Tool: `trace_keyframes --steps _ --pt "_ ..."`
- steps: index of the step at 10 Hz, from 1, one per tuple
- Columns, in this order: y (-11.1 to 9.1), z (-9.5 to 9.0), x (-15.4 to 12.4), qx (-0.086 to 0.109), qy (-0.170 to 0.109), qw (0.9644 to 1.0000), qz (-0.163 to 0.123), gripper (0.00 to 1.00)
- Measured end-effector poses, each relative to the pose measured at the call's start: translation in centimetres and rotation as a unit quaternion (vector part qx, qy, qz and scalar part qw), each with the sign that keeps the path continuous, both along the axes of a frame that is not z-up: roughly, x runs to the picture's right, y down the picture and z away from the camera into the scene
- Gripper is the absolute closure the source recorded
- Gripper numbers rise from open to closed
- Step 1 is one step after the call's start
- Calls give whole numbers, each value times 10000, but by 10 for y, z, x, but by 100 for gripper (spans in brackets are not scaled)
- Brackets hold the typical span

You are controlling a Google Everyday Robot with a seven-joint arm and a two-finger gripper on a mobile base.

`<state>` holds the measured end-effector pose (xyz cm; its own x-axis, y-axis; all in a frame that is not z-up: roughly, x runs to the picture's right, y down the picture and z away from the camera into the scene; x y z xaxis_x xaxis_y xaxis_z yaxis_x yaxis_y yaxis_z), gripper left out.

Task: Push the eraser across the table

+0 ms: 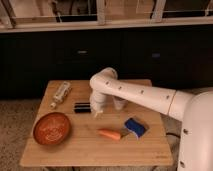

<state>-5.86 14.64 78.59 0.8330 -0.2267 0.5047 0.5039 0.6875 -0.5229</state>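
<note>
Black eraser (81, 107), gripper (96, 112) raised beside it, grip state unreadable.
Get low, push squarely along the worktop (100, 150).

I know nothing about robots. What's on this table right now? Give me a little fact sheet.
table: light wood
eraser: black bar, flat, left of centre
gripper: raised, by the eraser's right end
bowl: orange-red, front left
bottle: clear, on its side, back left
carrot: front centre
sponge: blue, right of carrot
</note>
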Motion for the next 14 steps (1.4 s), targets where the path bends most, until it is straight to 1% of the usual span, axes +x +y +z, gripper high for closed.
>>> trace_keyframes --steps 1,3,4,5,6,7,8,9,10,11,12,14 --pt "0 1 3 4 4 10000 -3 79" --pt "-7 7 -8 33 -80 9999 -69 81" --pt "-7 8 -9 35 -82 9999 -71 86" --pt "-5 8 -6 29 -83 9999 -53 95" --pt "0 11 -3 38 -105 9999 6 100" --pt "6 18 -5 60 -149 9999 32 100" --pt "18 31 -11 119 -199 9997 26 100" --pt "26 40 -14 189 -214 9996 10 100" --pt "38 51 -25 323 -294 9990 -33 100" --pt "45 59 -35 394 -378 9985 -40 100" --pt "47 63 -41 420 -442 9981 -4 100" --pt "42 73 -43 455 -489 9977 115 100"
